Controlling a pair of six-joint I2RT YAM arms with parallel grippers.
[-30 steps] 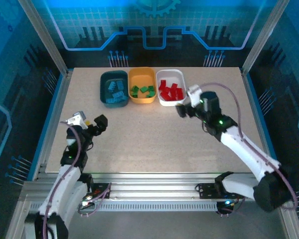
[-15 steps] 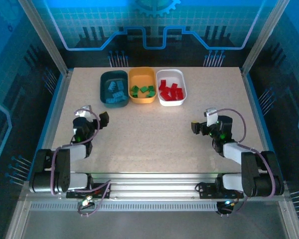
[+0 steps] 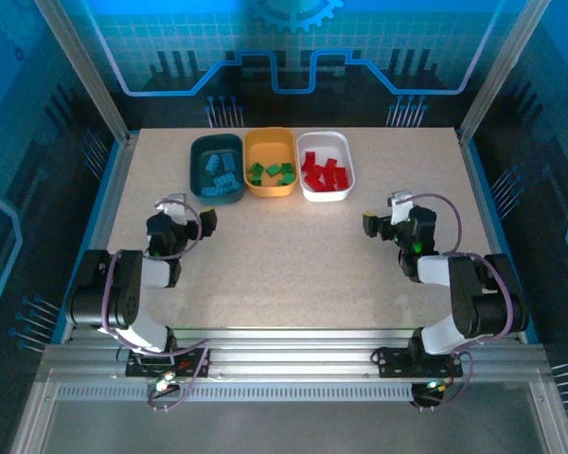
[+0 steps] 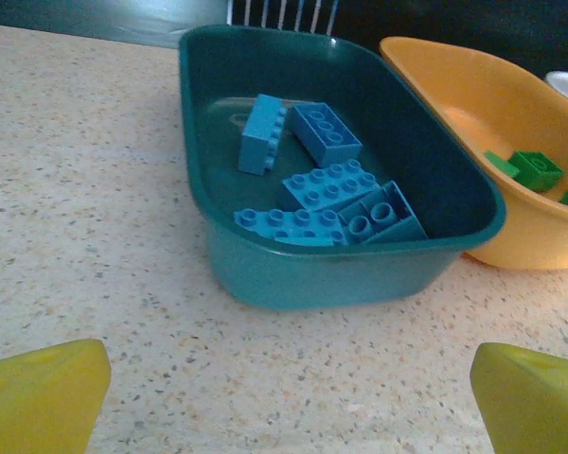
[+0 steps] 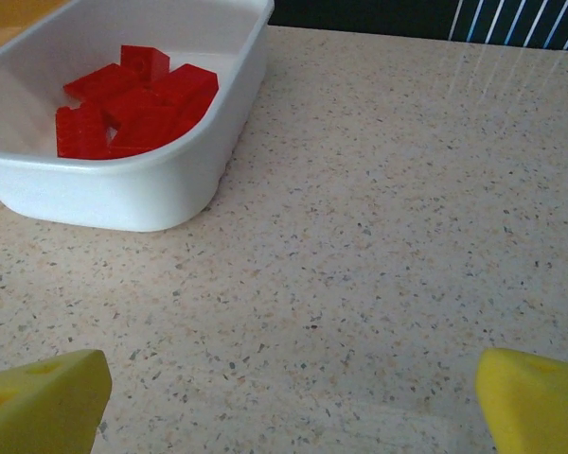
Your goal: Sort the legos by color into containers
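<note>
Jaws gape wide and empty, both sides. Teal tub [image 4: 312,276] holds blue bricks [image 4: 331,184]; orange tub [image 4: 521,248], green bricks [image 4: 535,168]; white tub [image 5: 123,194], red bricks [image 5: 137,109].

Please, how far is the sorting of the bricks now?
Done: blue bricks lie in the teal tub, green bricks in the orange tub, red bricks in the white tub. In hand: nothing; the left pincer and right pincer are open and empty. Left: apparently nothing, as no loose brick is seen.
</note>
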